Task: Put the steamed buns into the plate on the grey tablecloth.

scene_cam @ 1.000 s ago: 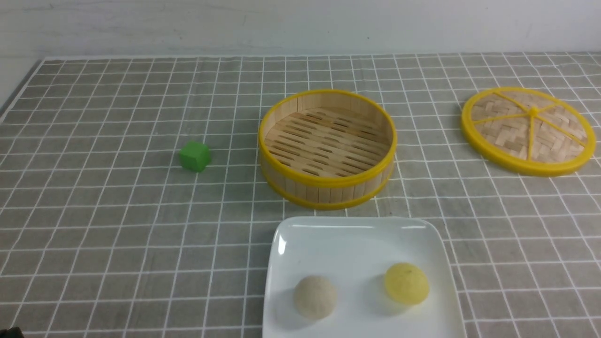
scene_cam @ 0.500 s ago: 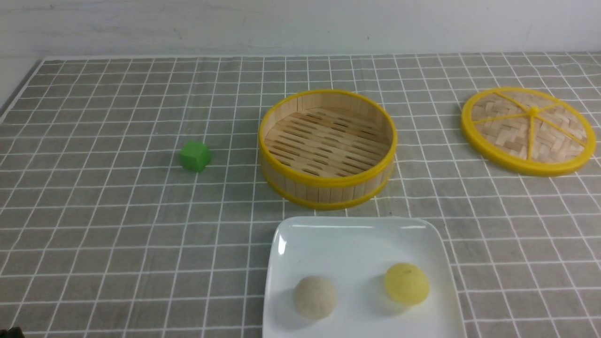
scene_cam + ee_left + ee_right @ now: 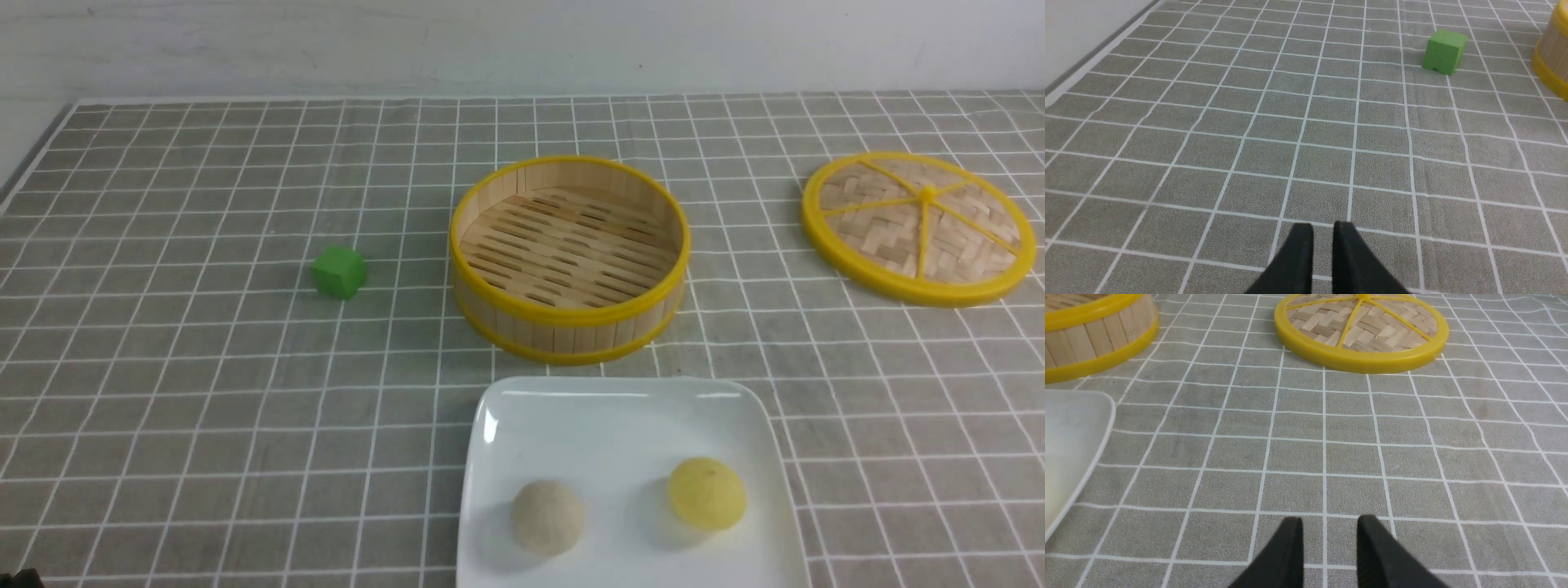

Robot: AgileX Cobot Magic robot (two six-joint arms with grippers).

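On the plate [image 3: 620,425] near the front edge of the grey tablecloth [image 3: 204,392], both steamed buns sit already: cream bun [image 3: 548,516] on the robot's left half, yellow bun [image 3: 707,493] on the right half, apart from each other and inside the rim. Judging from that, nothing is left to place; both arms are just waiting at rest.

Left tool [image 3: 1323,230]: empty, tips nearly together with only a thin slit between them, low over bare cloth. Green cube [image 3: 1444,51] is well ahead of it, basket wall [image 3: 1551,57] off to one side. Right tool [image 3: 1329,526]: empty, tips slightly parted with a narrow gap, over bare cloth; plate corner [image 3: 1073,428] off to its side, woven lid [image 3: 1361,330] ahead, basket [image 3: 1094,330] further across. Neither tool shows in the front view.

How to finish well, my read:
- Keep both arms where they are or pull straight back. No sweep toward the centre, since the plate lies between them.
- Right arm is the risk: the plate rim is near its side. A nudge there probably rolls the round buns, yellow one first as it sits nearer that edge.
- Lift before any lateral move; tips look low to the cloth and could snag fabric and drag the plate with it.
- Leave basket [image 3: 570,257], lid [image 3: 918,229] and cube [image 3: 339,271] untouched; not part of the job.
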